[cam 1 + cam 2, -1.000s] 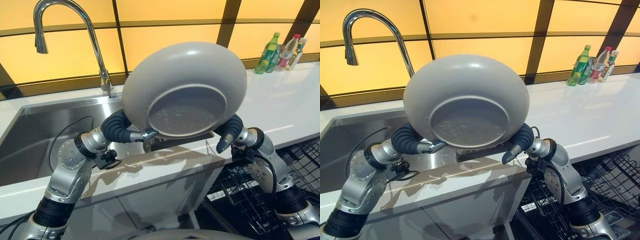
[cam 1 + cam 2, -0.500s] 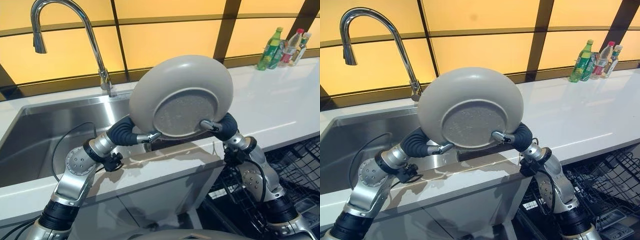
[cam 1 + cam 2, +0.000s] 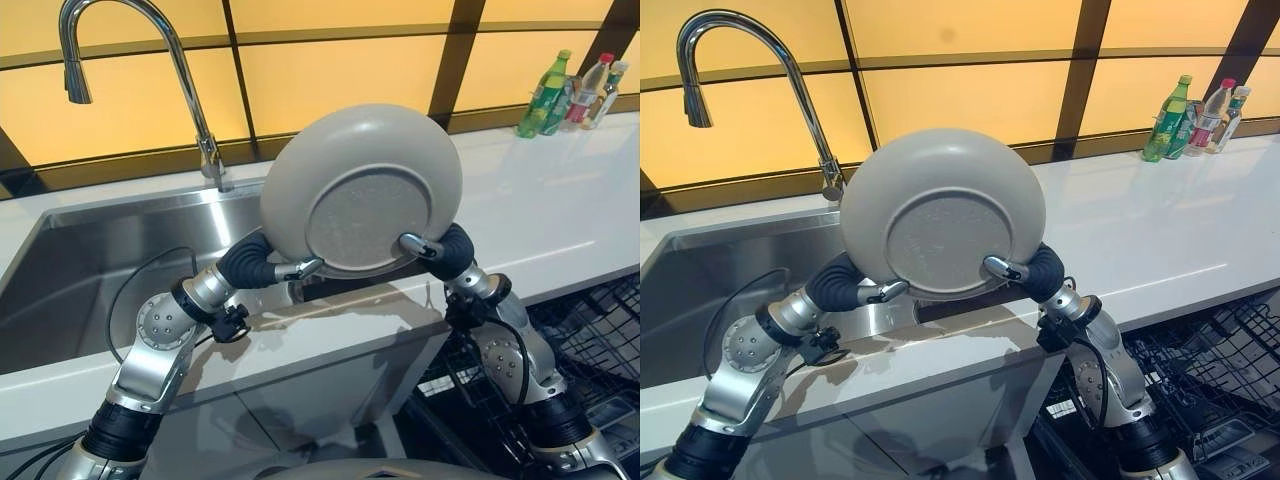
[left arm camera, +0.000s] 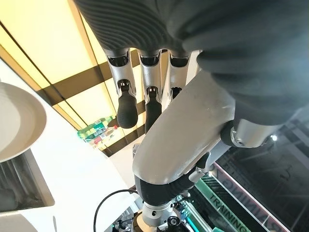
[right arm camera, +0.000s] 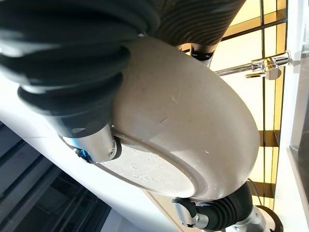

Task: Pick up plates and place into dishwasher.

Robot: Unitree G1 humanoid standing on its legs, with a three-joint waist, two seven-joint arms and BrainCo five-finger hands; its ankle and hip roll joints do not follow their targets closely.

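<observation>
A grey plate (image 3: 365,185) stands on edge above the counter's front edge, its underside towards me. My left hand (image 3: 262,266) holds its lower left rim, thumb pressed on the underside and fingers behind it. My right hand (image 3: 443,250) grips the lower right rim, its thumb (image 3: 413,243) hooked onto the base ring. In the right wrist view the plate (image 5: 193,130) lies against that hand's cover. In the left wrist view the plate's rim (image 4: 21,121) sits beside nearly straight fingers (image 4: 126,104). The dishwasher's black wire rack (image 3: 600,345) is open at the lower right.
A steel sink (image 3: 80,260) with a tall curved faucet (image 3: 190,95) lies to the left. The white counter (image 3: 550,210) runs right, with several bottles (image 3: 570,90) at its far end by the yellow wall panels.
The plate has dropped lower and further from my head. My right thumb, hanging free a second ago, now clamps the plate's underside. Little has moved in the last half second.
</observation>
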